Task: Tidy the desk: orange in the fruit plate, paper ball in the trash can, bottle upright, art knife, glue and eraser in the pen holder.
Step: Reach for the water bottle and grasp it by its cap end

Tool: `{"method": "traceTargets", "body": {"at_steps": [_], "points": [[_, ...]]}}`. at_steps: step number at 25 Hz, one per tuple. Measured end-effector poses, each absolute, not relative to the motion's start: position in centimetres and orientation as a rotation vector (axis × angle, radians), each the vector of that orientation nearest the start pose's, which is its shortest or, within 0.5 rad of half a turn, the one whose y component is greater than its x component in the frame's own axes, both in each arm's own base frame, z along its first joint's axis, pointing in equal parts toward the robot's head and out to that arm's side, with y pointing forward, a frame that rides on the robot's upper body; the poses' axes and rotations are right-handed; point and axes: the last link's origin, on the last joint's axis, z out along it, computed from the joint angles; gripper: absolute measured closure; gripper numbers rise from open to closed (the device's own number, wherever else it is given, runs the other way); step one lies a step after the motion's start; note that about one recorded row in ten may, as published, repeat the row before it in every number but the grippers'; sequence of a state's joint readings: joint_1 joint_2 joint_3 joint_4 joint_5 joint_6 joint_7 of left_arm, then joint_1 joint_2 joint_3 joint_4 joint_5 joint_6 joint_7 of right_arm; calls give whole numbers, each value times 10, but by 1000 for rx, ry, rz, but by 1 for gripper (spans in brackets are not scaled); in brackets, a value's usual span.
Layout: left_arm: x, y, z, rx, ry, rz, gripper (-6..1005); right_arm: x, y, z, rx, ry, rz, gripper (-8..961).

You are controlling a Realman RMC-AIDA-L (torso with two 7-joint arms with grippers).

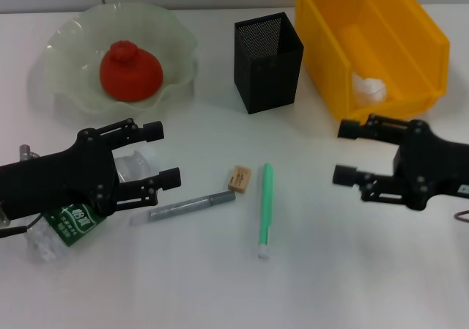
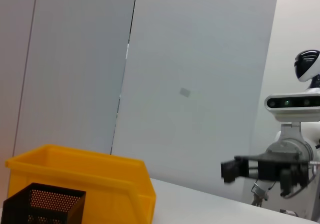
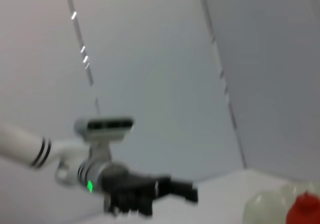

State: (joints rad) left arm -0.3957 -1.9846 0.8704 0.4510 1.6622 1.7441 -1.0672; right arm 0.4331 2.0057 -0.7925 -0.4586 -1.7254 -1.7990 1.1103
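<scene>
left end effector (image 1: 161, 154): fingers apart, above lying bottle (image 1: 73, 223)
right end effector (image 1: 346, 152): fingers apart, beside trash can (image 1: 410, 43)
pen holder (image 1: 267, 62): between fruit plate (image 1: 69, 94) and trash can

My left gripper (image 1: 163, 153) hangs low at my left, wrist level, its two fingers spread wide and pointing inward. My right gripper (image 1: 346, 152) mirrors it at my right, fingers parted and aimed back toward the left one.

Head view downward, wrist views level
</scene>
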Motion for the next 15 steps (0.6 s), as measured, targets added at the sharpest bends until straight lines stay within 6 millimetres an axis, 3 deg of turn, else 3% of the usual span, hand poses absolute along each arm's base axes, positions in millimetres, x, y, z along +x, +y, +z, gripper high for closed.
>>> {"method": "traceTargets", "body": {"at_steps": [15], "points": [[-284,273,10,-2722,-440,-1012,198,275,284,-22,-2829,415,817,217]]}}
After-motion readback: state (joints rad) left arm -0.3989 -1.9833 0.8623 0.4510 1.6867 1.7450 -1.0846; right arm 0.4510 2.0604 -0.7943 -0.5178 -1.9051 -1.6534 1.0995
